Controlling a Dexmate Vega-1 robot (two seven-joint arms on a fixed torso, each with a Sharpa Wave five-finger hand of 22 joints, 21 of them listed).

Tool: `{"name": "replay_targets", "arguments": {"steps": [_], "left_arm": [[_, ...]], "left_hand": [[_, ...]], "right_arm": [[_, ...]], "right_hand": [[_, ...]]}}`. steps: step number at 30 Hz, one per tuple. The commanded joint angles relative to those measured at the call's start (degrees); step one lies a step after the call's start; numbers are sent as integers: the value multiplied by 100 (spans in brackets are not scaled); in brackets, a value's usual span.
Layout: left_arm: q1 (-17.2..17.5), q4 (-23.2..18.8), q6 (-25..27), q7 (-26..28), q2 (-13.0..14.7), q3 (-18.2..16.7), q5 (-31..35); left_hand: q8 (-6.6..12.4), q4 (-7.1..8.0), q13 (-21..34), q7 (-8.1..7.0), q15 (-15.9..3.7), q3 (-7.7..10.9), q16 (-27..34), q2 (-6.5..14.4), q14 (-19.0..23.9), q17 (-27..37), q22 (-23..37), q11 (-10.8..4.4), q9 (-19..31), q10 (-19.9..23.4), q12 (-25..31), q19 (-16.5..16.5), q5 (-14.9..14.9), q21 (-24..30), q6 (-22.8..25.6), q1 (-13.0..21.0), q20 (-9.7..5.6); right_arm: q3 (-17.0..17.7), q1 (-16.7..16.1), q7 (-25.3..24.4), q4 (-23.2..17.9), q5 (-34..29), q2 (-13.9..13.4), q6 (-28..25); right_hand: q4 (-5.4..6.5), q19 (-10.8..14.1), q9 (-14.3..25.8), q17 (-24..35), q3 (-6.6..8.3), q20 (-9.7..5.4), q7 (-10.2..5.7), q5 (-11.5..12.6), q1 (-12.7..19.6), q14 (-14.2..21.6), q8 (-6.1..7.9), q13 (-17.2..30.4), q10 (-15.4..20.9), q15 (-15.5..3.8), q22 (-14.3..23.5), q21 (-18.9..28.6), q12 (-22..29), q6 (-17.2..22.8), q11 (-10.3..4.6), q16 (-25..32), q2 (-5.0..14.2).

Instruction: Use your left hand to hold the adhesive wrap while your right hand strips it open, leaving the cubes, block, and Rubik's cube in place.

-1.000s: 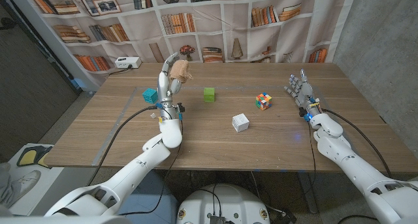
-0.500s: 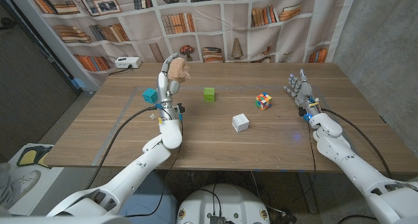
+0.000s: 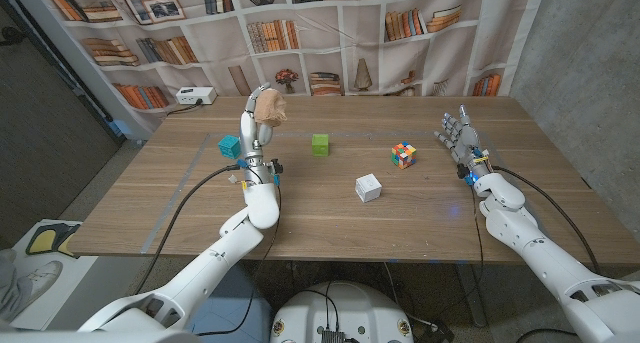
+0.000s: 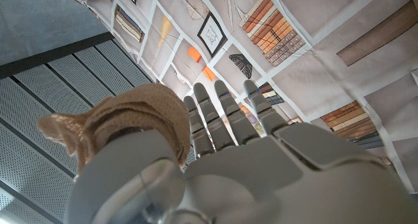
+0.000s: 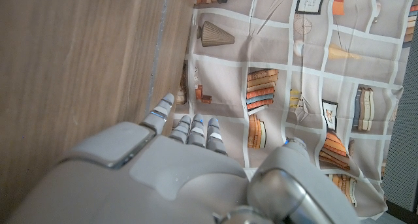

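Note:
My left hand (image 3: 259,126) is raised above the table's left side, fingers pointing up. It holds a crumpled tan roll of adhesive wrap (image 3: 270,106) at its fingertips; in the left wrist view the adhesive wrap (image 4: 124,123) is pinched against the thumb of the left hand (image 4: 248,178). My right hand (image 3: 457,136) stands at the table's right side, fingers apart, holding nothing; the right wrist view shows the right hand (image 5: 176,165) beside bare wood. On the table are a teal cube (image 3: 231,145), a green cube (image 3: 320,144), a white block (image 3: 368,187) and a Rubik's cube (image 3: 402,155).
The wooden table (image 3: 330,218) runs wide between the arms. A white power strip (image 3: 194,96) sits at its far left corner. A bookshelf-printed backdrop (image 3: 330,33) hangs behind the table. Cables trail along both forearms.
The wrap and my left hand's fingertips have shifted very slightly; the right hand and the table objects have stayed where they were.

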Motion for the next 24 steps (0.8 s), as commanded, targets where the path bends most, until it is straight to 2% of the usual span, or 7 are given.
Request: {"name": "replay_targets", "arguments": {"steps": [1,6,9,12,18,24], "left_arm": [[68,-110,32,-206,-100,-101,-189],[163,-298,212,-180,-135,-116,-96],[263,-476,373,-128,-156,-115,-3],[380,-697,578,-87,-149,-110,110],[560,-1035,894,-70,-128,-100,161],[634,-1158,986,-38,-97,-52,239]], "left_hand": [[23,29,20,3,-34,-25,22,-42,73,3,13,-10,9,29,-22,36,49,34,53,-78,-38],[20,26,24,10,-34,-59,10,-105,70,-12,9,-13,-1,12,-38,40,71,31,52,-92,-39],[4,7,26,12,-23,-65,-2,-133,64,-27,7,-7,-8,-14,-58,35,95,26,15,-74,-27],[1,3,27,16,-26,-63,-6,-133,61,-32,6,-8,-11,-10,-60,42,106,27,8,-67,-29],[0,6,30,4,-32,-57,-13,-115,58,-42,5,-17,-16,-13,-71,48,133,28,10,-60,-15],[1,8,33,7,-34,-56,-17,-107,64,-54,4,-22,-23,17,-71,59,163,29,17,-55,-4]], "right_arm": [[-25,109,109,111,1,26,7],[-24,131,302,77,59,-8,-6],[-40,214,632,207,96,-5,105],[-97,226,649,185,-86,-119,203],[-52,47,824,-90,9,-239,242],[-44,-243,710,-542,-93,-352,417]], "right_hand": [[-40,18,16,8,-3,24,-2,-1,-10,45,6,15,57,-50,9,-4,19,57,-23,-11,31],[-43,23,16,7,2,26,-2,0,-4,46,4,15,52,-46,9,-3,17,53,-24,-12,37],[-51,23,16,5,7,122,-3,1,8,65,1,15,56,-16,9,-3,18,46,-24,-7,41],[-59,15,15,3,5,131,-4,-1,15,65,-2,15,62,9,9,-7,20,40,-11,-8,31],[-87,-12,15,1,-4,176,-10,-8,37,62,-10,18,132,76,9,-16,46,15,129,-12,-10],[-108,-20,16,-1,-1,181,-17,-9,62,77,-13,22,190,61,9,-16,66,2,102,-9,-20]]}}
